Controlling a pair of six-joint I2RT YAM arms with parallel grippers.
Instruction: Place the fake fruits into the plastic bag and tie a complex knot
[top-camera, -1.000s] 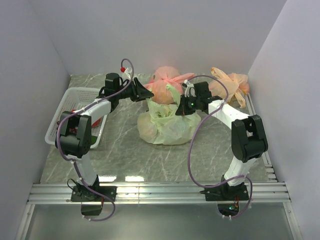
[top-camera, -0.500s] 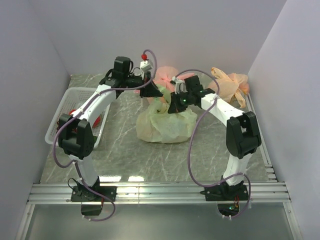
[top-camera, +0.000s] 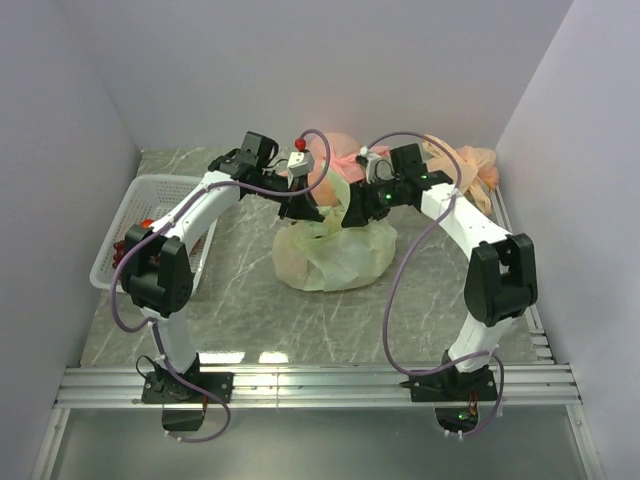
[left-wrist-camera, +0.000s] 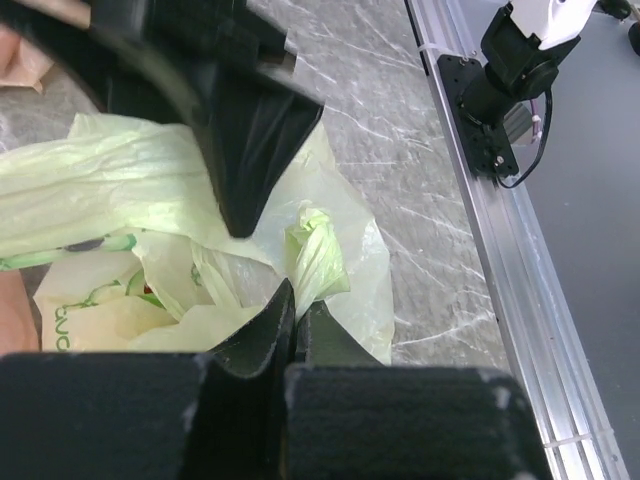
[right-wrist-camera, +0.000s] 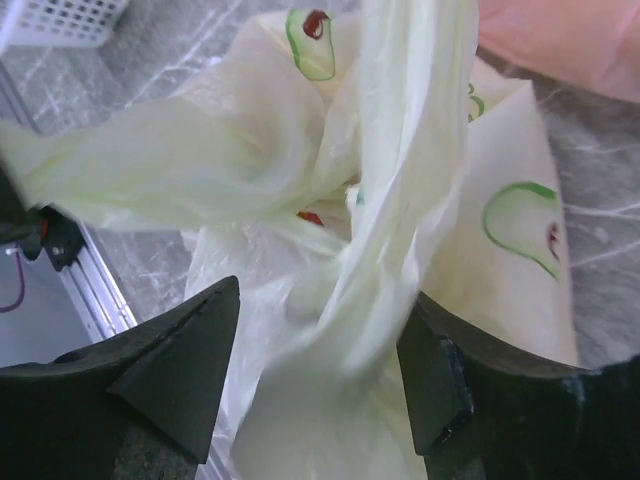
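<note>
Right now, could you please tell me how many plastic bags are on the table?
3: the pale-green bag at centre, the pink bag just behind it, the orange-tan bag in the far right corner. Others may be hidden.

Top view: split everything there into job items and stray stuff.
Job: plastic bag; left gripper, shut on its handle; right gripper, open, bag plastic between its fingers.
Stray: pink bag; orange bag; white basket.
</note>
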